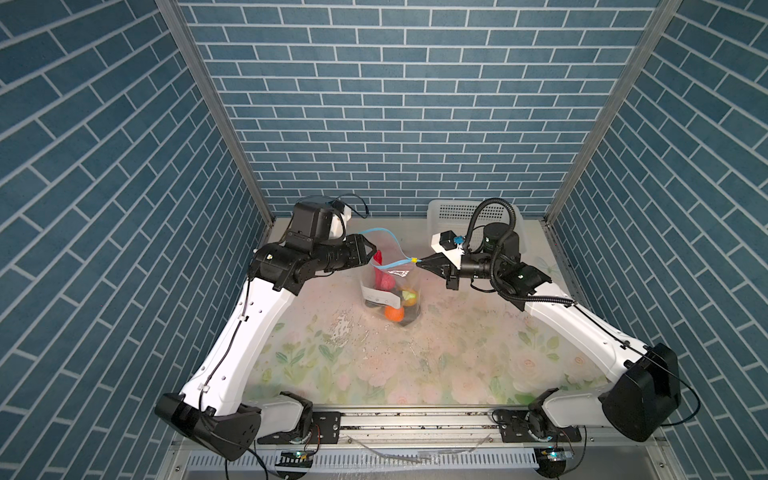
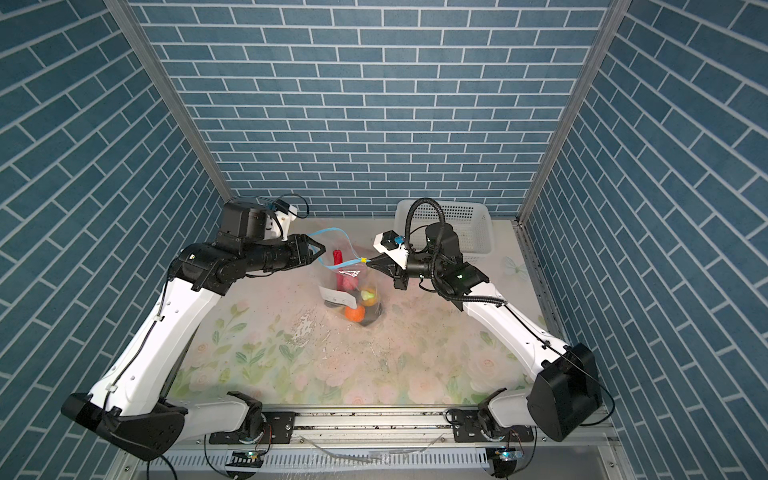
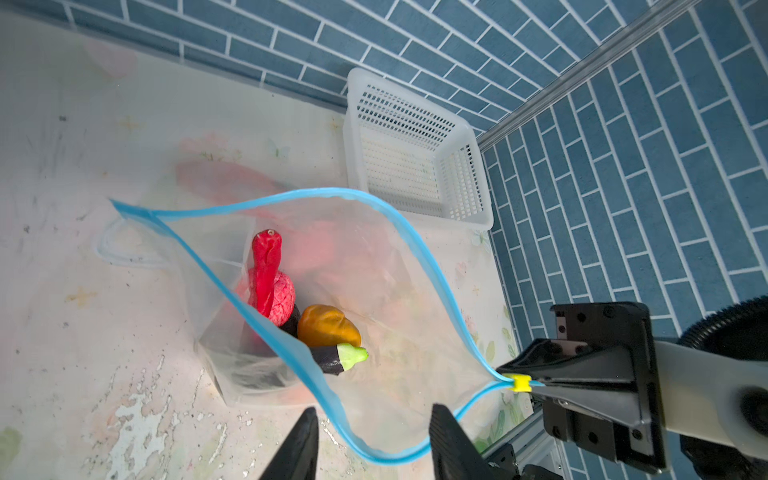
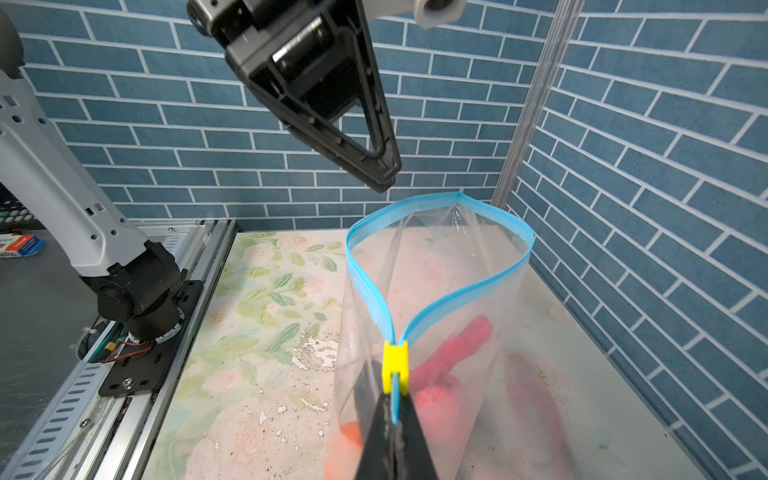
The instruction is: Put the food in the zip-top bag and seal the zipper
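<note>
The clear zip-top bag (image 1: 390,286) (image 2: 353,291) stands upright mid-table with its mouth gaping. Inside it lies the food: a long red strip (image 3: 266,266), a pink ball (image 3: 284,293), an orange piece (image 3: 328,326) and a black oval with a green tip (image 3: 332,361). The light-blue zipper (image 3: 419,249) (image 4: 357,266) rings the mouth. Its yellow slider (image 3: 520,382) (image 4: 394,365) sits at the right end. My right gripper (image 1: 420,261) (image 4: 395,401) is shut on the zipper strip just behind the slider. My left gripper (image 1: 373,253) (image 3: 374,411) is open at the bag's left rim, and its empty fingers are above the blue edge.
A white perforated basket (image 1: 453,212) (image 3: 411,153) stands at the back right, behind my right arm. Blue brick walls close in the back and both sides. A metal rail (image 1: 415,419) runs along the table's front edge.
</note>
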Robot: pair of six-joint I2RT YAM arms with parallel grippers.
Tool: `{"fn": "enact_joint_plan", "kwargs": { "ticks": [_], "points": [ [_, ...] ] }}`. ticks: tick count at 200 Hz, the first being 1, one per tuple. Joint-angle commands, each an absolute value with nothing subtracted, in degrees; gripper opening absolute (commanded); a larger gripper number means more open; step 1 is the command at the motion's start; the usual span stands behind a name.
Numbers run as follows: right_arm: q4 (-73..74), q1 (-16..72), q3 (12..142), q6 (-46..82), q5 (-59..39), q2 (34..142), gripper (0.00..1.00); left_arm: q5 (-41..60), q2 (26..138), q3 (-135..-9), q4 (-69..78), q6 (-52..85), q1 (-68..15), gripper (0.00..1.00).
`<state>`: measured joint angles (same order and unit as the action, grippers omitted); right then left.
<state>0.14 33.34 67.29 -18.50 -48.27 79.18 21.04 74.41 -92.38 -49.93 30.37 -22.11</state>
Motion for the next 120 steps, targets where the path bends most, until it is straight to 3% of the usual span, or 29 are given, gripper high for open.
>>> {"fn": "enact_joint_plan", "kwargs": {
  "ticks": [1,63,120],
  "points": [
    [-2.9,32.1,72.5,-25.0,-54.6,80.3,0.0,22.8,75.7,-95.6,-52.0,26.7,-22.4,0.48],
    [-11.0,29.8,77.6,-30.7,-60.4,81.7,0.0,25.9,78.3,-98.5,-45.5,18.3,-22.9,0.6],
    [-11.4,28.6,77.7,-30.9,-62.6,82.0,0.0,30.7,92.0,-111.1,-43.5,13.1,-25.3,0.64]
  ]
}}
